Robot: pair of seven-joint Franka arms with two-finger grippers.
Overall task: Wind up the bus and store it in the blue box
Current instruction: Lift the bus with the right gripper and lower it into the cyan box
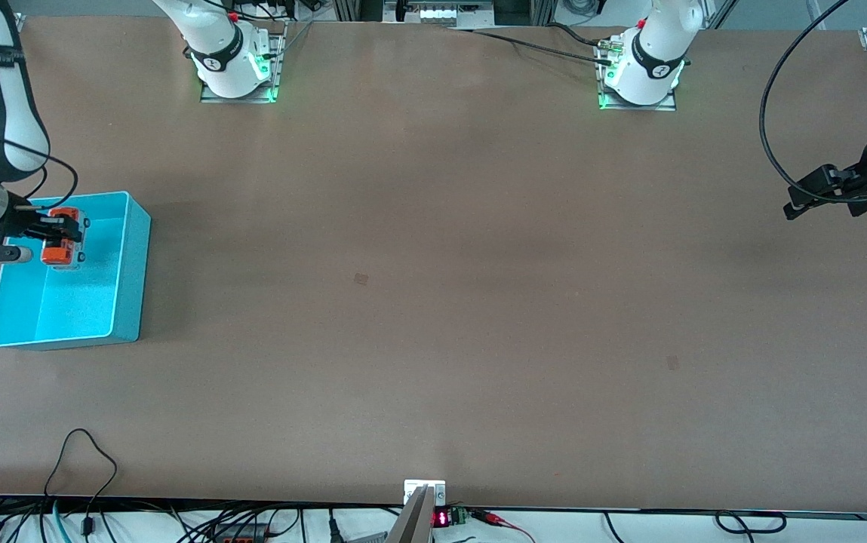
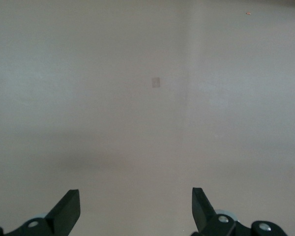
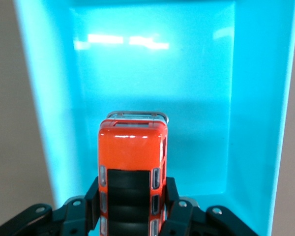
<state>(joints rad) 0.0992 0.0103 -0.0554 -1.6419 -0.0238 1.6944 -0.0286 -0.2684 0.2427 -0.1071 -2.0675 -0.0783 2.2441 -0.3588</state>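
The small orange bus (image 1: 63, 236) with its dark roof hangs over the open blue box (image 1: 125, 264), which stands at the right arm's end of the table. My right gripper (image 1: 63, 235) is shut on the bus, one finger on each side. In the right wrist view the bus (image 3: 132, 162) sits between the black fingers (image 3: 92, 201), above the inside of the blue box (image 3: 152, 78). My left gripper (image 1: 825, 197) hangs open and empty over the left arm's end of the table, its fingertips (image 2: 69, 209) spread wide over bare tabletop.
The brown table (image 1: 433, 302) carries two small dark marks (image 1: 361, 279). Both arm bases stand along the edge farthest from the front camera. Cables lie along the nearest edge, with a small fixture (image 1: 424, 494) at its middle.
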